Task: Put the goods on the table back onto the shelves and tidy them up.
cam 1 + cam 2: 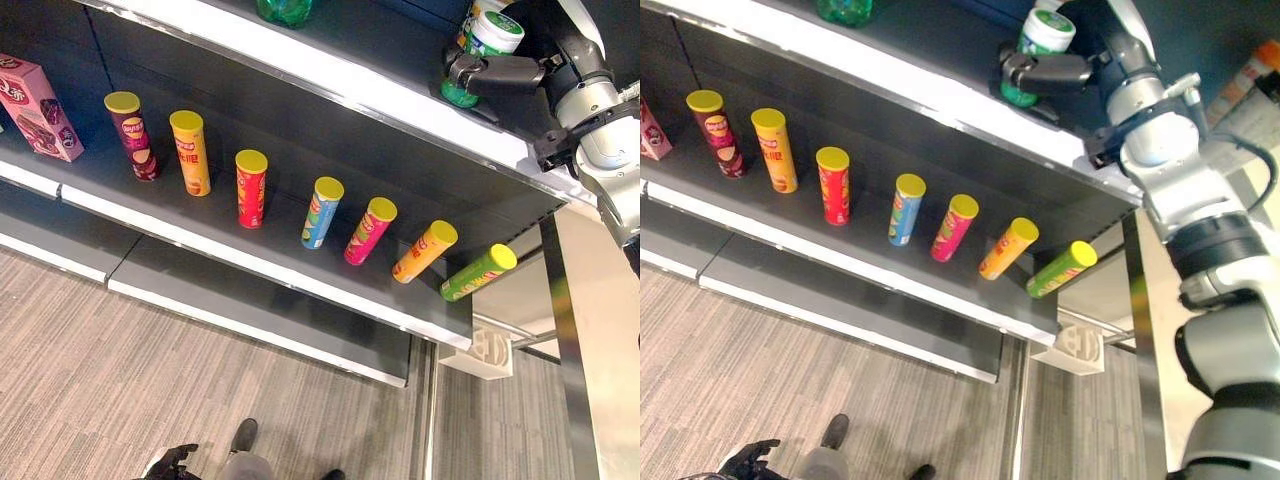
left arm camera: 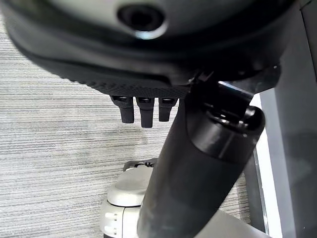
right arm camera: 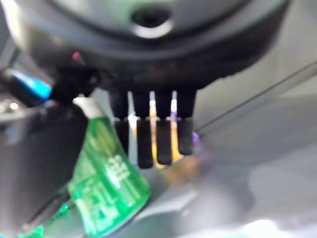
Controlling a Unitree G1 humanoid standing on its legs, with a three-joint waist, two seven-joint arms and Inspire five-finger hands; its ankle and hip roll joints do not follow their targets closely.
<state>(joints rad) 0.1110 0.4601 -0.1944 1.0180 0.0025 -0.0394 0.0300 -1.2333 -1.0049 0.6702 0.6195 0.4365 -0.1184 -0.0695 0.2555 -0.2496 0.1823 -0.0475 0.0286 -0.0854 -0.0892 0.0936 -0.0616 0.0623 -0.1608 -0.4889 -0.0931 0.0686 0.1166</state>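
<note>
On the top shelf (image 1: pixel 330 70) stands a green jar with a white lid (image 1: pixel 492 38), also in the right eye view (image 1: pixel 1042 38). My right hand (image 1: pixel 500 75) reaches in beside it at the shelf's right end. Its fingers (image 3: pixel 158 134) point along the shelf. The green jar (image 3: pixel 106 183) sits between them and the thumb, and whether they touch it I cannot tell. Low at my side over the floor hangs my left hand (image 1: pixel 172 462), with its fingers (image 2: pixel 141 111) relaxed and holding nothing.
Several tall chip cans (image 1: pixel 250 188) stand in a row on the middle shelf (image 1: pixel 300 270), with a pink box (image 1: pixel 35 105) at its left end. A green bottle (image 1: pixel 285 10) stands further left on the top shelf. Goods (image 1: pixel 1255 85) lie beyond the shelf's right post.
</note>
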